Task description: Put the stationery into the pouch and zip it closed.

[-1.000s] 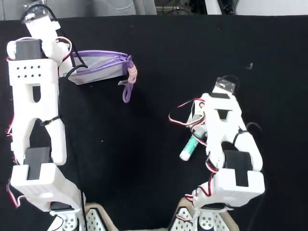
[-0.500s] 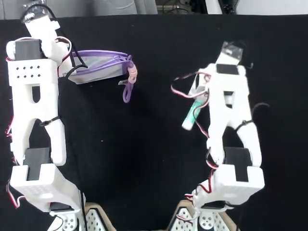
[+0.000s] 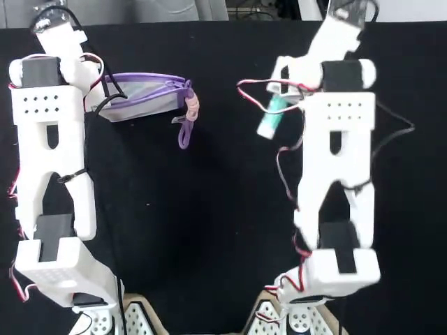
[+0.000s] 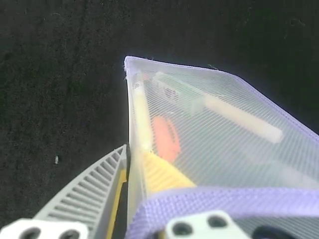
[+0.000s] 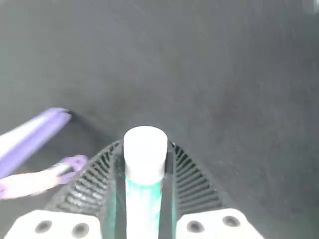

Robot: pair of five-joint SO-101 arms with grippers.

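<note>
First, note what is concealed. In the high view, the left arm covers the left end of the pouch [image 3: 143, 98], and its own white body masks most of the left gripper [image 3: 98, 96]. The left wrist view shows one ribbed finger [image 4: 94, 196] against the pouch [image 4: 209, 144] wall. The other finger lies behind the mesh and cannot be made out. Treat the left gripper [image 4: 128, 152] as clamped on the pouch at its purple rim.

Through the mesh you can see a cream stick [image 4: 244, 117], an orange item [image 4: 167, 139] and a yellow item [image 4: 159, 174]. Their exact type is hard to tell.

The pouch is held above the black table [image 3: 209, 209] with its purple strap [image 3: 186, 118] hanging at its right end.

Further right, the right gripper [image 3: 281, 105] grasps a glue stick [image 3: 269, 120]. Its upper end is hidden inside the gripper. In the right wrist view, the glue stick [image 5: 144, 149] sits between both ribbed fingers of the right gripper [image 5: 144, 172], white cap outward. It is held well apart from the pouch [image 5: 30, 137].
</note>
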